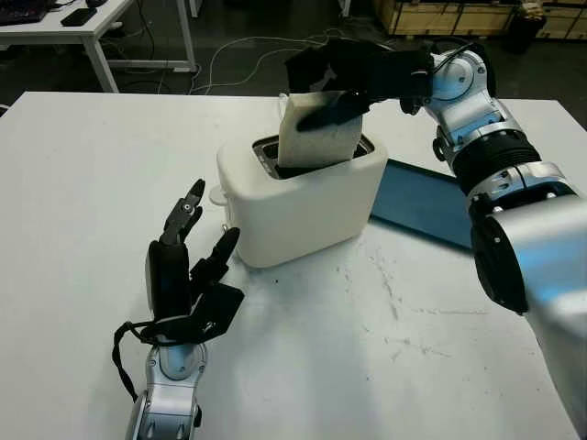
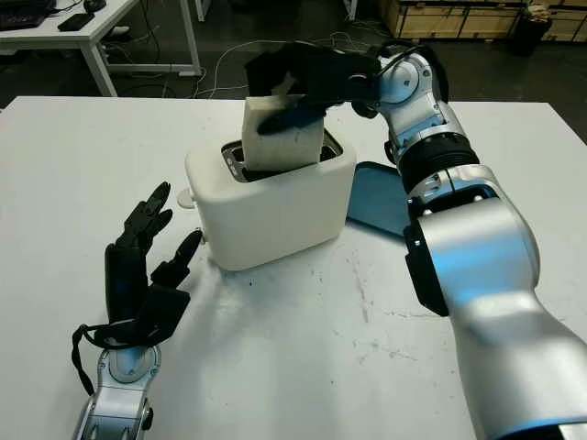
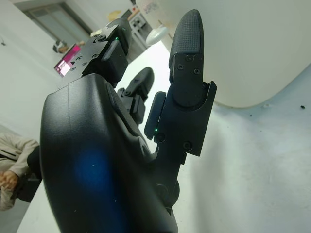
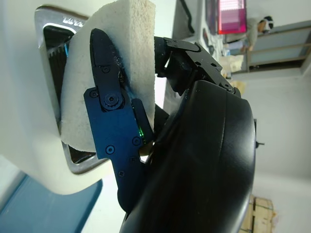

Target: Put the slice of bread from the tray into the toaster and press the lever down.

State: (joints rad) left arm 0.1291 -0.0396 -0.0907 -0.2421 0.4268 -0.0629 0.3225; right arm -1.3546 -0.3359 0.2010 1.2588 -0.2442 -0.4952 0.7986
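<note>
Pinching the bread slice between its black fingers, my right hand hangs over the top of the white toaster; the slice stands upright with its lower edge already in the slot and most of it above the rim. I see the blue tray lying just to the right of the toaster on the white table. My left hand is open, near the toaster's front corner, holding nothing.
</note>
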